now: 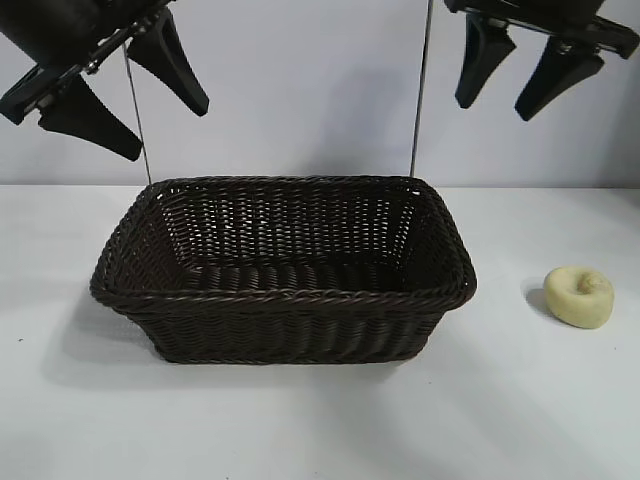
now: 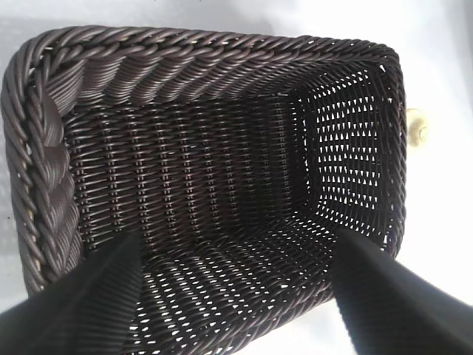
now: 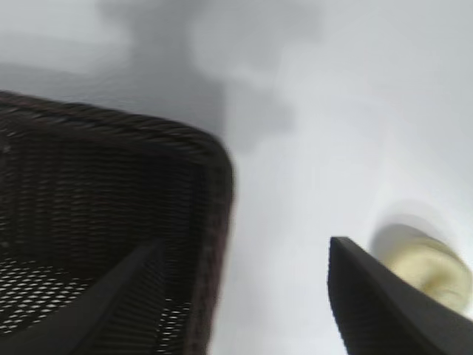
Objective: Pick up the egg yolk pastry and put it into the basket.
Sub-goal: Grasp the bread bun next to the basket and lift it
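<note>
Left gripper (image 1: 125,95) is hanging high, jaws spread; right gripper (image 1: 503,85) is hanging high opposite, jaws spread too.

A small, round, pale yellow pastry (image 1: 579,295) with a dimpled top sits at the frame's right, apart from the empty dark woven basket (image 1: 283,296) at centre.

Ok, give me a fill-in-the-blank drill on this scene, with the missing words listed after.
1. The egg yolk pastry lies on the white ____, outside the basket.
2. The inside of the basket holds ____.
3. Both the left end effector and the right end effector hang above the table with fingers ____.
4. In the exterior view, the pastry sits to the basket's ____.

Missing words: table; nothing; open; right
</note>
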Motion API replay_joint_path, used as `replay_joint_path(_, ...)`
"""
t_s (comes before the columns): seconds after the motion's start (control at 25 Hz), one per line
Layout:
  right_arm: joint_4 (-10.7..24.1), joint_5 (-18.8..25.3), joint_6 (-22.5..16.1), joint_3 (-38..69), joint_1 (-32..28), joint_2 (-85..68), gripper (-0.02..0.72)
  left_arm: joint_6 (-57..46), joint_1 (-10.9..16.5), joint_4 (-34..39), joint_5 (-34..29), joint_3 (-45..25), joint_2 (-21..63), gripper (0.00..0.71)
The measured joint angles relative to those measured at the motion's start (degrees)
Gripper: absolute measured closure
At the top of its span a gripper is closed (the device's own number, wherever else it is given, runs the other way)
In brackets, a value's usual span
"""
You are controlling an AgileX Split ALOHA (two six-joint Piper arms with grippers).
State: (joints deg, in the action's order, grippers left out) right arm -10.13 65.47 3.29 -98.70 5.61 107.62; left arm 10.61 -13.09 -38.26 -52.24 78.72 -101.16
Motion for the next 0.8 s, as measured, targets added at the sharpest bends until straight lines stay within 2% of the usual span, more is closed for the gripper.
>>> replay_joint_path(0.2,1.79,4.08,0.74,0.0,-5.69,0.0,0.239,0.0,0.0,0.05,-0.01,0.0,0.0,0.184)
replay_joint_path(0.32,2.13,4.4,1.83,0.0,-7.48,0.0,0.239,0.0,0.0,0.05,-0.01,0.0,0.0,0.184)
replay_joint_path(0.64,2.44,5.05,2.37,0.0,-7.74,3.53,0.188,0.0,0.0,0.05,0.05,0.0,0.0,0.184)
replay_joint_path(0.8,2.44,5.05,2.37,0.0,-7.74,6.76,0.185,0.0,0.0,0.05,0.11,0.0,0.0,0.184)
